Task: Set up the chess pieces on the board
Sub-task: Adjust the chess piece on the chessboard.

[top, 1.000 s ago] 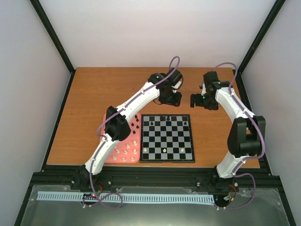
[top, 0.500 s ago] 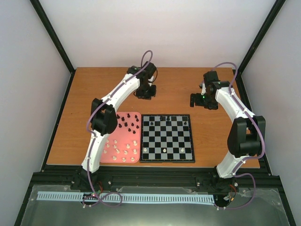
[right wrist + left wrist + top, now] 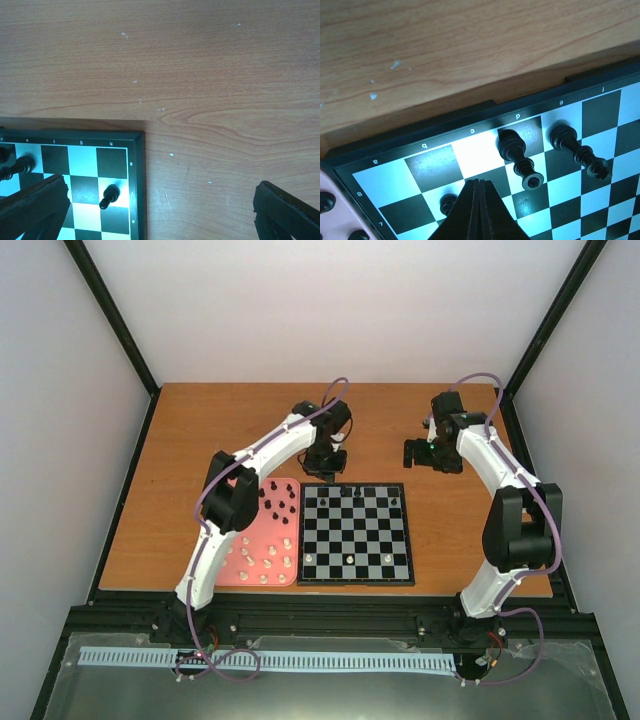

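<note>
My left gripper (image 3: 480, 197), fingers (image 3: 470, 215) pressed together, over board's (image 3: 447, 131) far-left corner; black chess pieces (image 3: 275, 502) in pink tray (image 3: 332, 220) toward bench's left edge; right gripper (image 3: 161, 186) spread, farther

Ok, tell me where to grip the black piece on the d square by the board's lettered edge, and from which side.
Grip the d-square piece on its narrow stem below the head, coming straight down: it stands upright on a wide base. Probably pinch from the lettered-edge side of the board and the opposite side, since the e-square piece stands close beside it.
</note>
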Controlling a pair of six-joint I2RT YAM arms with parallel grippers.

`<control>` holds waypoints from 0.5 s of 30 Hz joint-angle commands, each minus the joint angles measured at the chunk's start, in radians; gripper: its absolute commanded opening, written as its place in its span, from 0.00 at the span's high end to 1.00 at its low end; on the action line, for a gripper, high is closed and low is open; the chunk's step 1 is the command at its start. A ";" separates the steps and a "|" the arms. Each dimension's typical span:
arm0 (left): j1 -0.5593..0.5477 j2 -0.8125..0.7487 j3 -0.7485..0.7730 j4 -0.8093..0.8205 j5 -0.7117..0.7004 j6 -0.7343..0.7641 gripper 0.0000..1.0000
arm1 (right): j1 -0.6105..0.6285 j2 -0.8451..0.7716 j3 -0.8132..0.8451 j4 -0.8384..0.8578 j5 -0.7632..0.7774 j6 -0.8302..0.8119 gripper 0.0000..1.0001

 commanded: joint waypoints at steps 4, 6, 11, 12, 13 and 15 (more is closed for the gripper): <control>-0.020 -0.015 -0.004 -0.010 0.020 0.020 0.99 | -0.010 0.010 0.002 0.009 0.007 0.003 0.00; -0.026 -0.003 0.004 -0.010 0.025 0.018 0.99 | -0.010 0.010 0.001 0.009 0.008 0.003 0.00; -0.033 0.025 0.022 -0.005 0.035 0.015 0.99 | -0.010 0.011 -0.003 0.009 0.009 0.002 0.00; -0.033 0.031 0.030 -0.007 0.035 0.016 0.99 | -0.010 0.010 -0.003 0.009 0.009 0.002 0.00; -0.035 0.041 0.040 -0.013 0.037 0.015 0.99 | -0.010 0.010 -0.003 0.009 0.010 0.000 0.00; -0.036 0.049 0.050 -0.013 0.042 0.018 0.99 | -0.010 0.008 -0.002 0.008 0.014 0.000 0.00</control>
